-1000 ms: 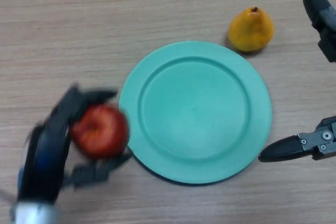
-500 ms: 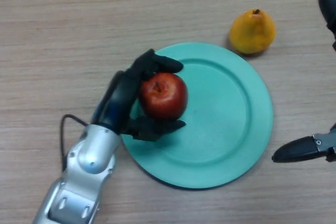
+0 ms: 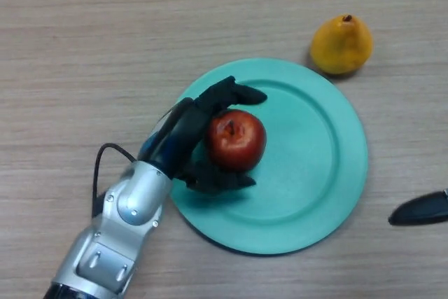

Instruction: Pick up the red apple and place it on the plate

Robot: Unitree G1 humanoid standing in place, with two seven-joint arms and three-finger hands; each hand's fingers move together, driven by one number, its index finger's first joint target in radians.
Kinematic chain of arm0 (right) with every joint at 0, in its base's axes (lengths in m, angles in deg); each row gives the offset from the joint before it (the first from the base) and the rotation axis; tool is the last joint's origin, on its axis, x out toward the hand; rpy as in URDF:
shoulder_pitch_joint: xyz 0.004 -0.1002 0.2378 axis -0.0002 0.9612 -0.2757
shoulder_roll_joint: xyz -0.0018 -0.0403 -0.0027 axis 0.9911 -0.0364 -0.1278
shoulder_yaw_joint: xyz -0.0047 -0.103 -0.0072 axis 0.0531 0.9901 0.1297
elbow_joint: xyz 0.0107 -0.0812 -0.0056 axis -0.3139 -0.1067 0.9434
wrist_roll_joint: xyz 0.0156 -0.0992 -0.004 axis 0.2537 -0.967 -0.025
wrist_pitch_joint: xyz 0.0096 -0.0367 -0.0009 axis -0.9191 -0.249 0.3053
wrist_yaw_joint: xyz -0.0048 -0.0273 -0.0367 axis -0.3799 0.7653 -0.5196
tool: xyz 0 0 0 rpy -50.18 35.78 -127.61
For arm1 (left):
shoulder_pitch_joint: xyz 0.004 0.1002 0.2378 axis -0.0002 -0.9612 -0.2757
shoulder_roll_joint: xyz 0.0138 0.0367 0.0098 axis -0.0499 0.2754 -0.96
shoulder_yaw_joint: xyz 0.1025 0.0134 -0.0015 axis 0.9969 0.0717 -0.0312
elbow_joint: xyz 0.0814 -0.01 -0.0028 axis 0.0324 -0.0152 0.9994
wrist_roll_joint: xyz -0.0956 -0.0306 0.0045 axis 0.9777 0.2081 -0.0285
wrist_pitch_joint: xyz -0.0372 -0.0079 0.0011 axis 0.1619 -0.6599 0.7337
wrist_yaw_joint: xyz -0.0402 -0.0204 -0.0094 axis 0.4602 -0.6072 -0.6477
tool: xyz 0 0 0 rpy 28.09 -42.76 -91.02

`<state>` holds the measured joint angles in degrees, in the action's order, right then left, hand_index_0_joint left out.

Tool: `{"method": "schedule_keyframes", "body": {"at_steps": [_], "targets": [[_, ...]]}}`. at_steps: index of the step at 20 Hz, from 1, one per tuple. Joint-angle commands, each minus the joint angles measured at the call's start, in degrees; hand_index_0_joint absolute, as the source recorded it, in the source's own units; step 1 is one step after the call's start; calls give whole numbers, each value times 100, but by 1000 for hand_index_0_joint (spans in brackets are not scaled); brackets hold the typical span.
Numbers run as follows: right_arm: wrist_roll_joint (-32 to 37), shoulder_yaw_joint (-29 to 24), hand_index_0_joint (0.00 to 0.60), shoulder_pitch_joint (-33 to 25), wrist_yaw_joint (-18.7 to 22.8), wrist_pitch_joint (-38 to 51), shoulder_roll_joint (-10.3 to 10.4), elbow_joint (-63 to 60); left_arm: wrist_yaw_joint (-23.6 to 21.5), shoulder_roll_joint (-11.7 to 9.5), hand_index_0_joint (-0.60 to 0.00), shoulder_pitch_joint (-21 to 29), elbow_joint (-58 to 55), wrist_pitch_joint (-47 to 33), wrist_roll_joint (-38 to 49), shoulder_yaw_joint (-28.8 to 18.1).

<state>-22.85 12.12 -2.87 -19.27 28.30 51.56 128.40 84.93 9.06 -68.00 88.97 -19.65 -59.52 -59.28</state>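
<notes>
The red apple [image 3: 236, 140] is held in the curled fingers of the left hand [image 3: 187, 135] over the left half of the green plate [image 3: 315, 173], whose right half lies bare, a yellow pear [image 3: 341, 45] sitting just beyond its upper-right rim and the right hand [image 3: 420, 209], fingers not discernible, near the right edge.

Wood-grain table [image 3: 84, 40] (pale brown)

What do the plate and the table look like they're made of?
The plate looks like matte plastic or melamine: one even teal colour with a soft, dull sheen, though glazed ceramic is possible. The table looks like wood or wood-look laminate: pale brown with fine straight grain lines and no gloss.
</notes>
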Motion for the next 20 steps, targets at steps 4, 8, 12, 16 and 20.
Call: {"method": "schedule_keyframes", "body": {"at_steps": [4, 8, 12, 16, 20], "targets": [[-141, -621, 0, 73, -7, 1049, -195, 289, 213, -48, 0, -93, -1686, 31, 505, -553], [-173, -583, 0, -38, -14, 947, -319, 289, 384, -48, 0, -359, -3437, 1041, 952, -1046], [-218, -695, 0, -354, -352, 652, -87, 289, 243, -228, 0, -671, -4833, 2113, 2166, -1970], [-897, -649, 0, -451, -1201, 696, 636, 289, 123, -647, 0, -1246, -5303, 1871, 2969, -2936], [-865, -921, 0, -517, -1455, 567, 960, 289, 203, -632, 0, -1776, -5506, 1371, 3245, -3369]]}}
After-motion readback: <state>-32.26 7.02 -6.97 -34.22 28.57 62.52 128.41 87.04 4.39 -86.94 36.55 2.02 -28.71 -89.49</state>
